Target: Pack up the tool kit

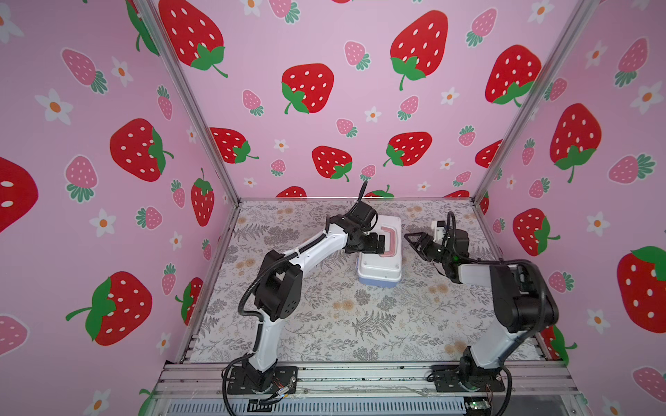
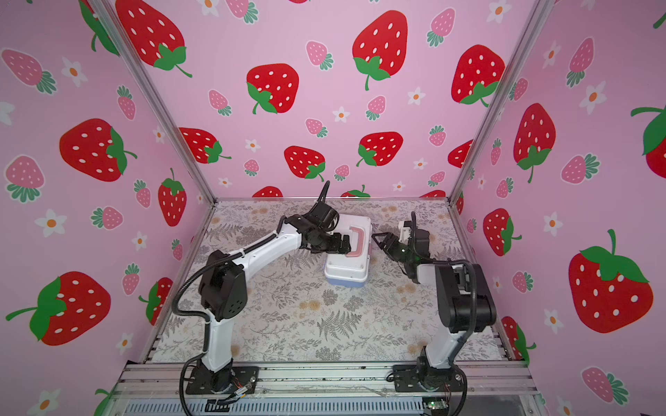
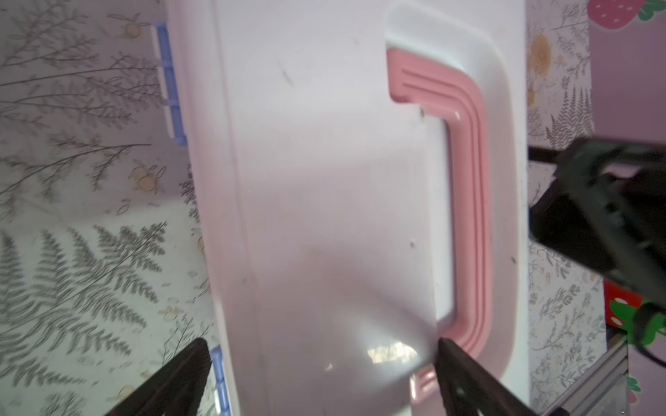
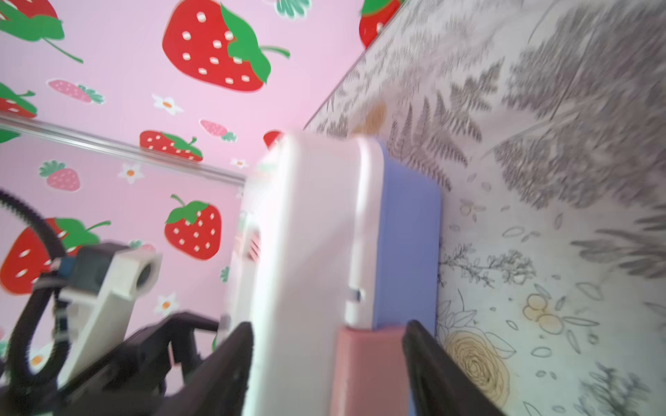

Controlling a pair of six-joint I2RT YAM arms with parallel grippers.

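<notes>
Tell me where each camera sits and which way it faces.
Top views: high at the front, looking down toward the back wall; tool kit, both arms whole.
Left wrist: above the kit, looking down on its pink handle; left gripper fingertips show.
Right wrist: low beside the kit, facing its pink latch; right gripper fingertips show.
Shared: all show the tool kit.

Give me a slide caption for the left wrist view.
Left gripper, jaws open, over the closed tool kit, near its pink handle.
</notes>
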